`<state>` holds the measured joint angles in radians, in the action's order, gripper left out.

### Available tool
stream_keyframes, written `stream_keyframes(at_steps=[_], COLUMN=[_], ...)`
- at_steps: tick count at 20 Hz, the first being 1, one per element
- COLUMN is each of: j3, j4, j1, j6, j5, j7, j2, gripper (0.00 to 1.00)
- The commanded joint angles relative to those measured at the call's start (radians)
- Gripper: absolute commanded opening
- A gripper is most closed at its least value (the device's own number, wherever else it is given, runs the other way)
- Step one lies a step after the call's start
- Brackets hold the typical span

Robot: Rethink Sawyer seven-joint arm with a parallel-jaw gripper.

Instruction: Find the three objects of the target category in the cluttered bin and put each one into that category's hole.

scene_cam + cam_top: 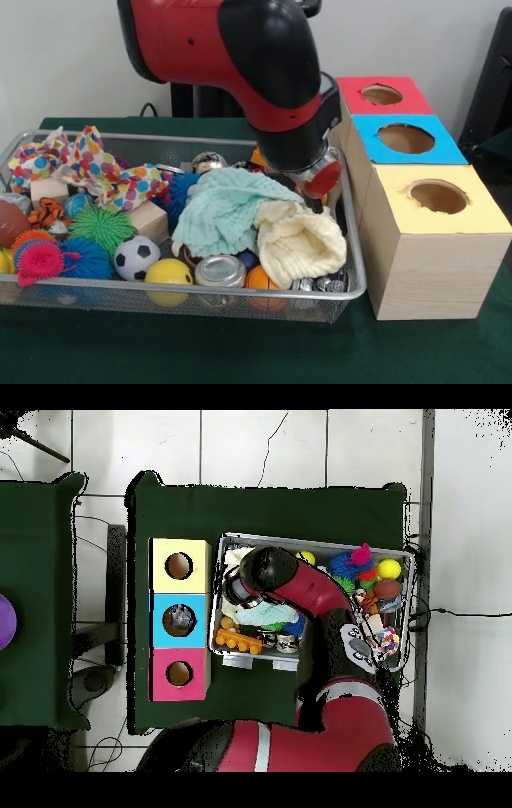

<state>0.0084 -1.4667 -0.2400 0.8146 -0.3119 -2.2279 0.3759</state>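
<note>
Gripper (318,202): hanging low at the box-side end of the wire basket, mostly hidden behind the arm's wrist and the cloths; I cannot tell how far it is parted or whether it is gripping anything.
Arm (256,72): reaching down over the basket in the front view; in the overhead view it is covering the basket's middle.
Wire basket (356,272): sitting on the green tabletop (240,352), surrounding the gripper and holding all the clutter.
Cloths: a mint green cloth (224,208) and a cream cloth (300,240) are lying bunched just beside and in front of the gripper; a polka-dot cloth (96,172) is lying well apart at the opposite end.
Balls: a soccer ball (134,256), yellow ball (168,272) and orange ball (258,278) are resting along the front rim, away from the gripper; spiky rubber balls (96,228) are crowding the far end.
Metal can (220,272): lying under the mint cloth's edge.
Boxes: the yellow-topped box (436,232), blue-topped box (408,140) and red-topped box (384,96) are standing in a row just beyond the basket on the gripper's side, each with a round hole.
</note>
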Motion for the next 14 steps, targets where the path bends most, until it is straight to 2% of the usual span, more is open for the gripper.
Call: stream_keyframes(at_steps=[1, 3, 6, 9, 14], j3=[0.043, 0.029, -0.019, -0.084, -0.122], j4=[-0.108, -0.107, -0.051, 0.06, 0.203], j1=[0.017, 0.037, 0.051, 0.02, -0.052], j6=[-0.064, -0.059, -0.017, 0.073, 0.186], j5=[-0.093, -0.107, -0.083, -0.001, 0.111], j7=[-0.243, -0.258, -0.25, -0.172, -0.016], j2=[0.019, 0.027, 0.016, -0.009, -0.052], gripper=[0.0, 0.0, 0.0, 0.0, 0.0])
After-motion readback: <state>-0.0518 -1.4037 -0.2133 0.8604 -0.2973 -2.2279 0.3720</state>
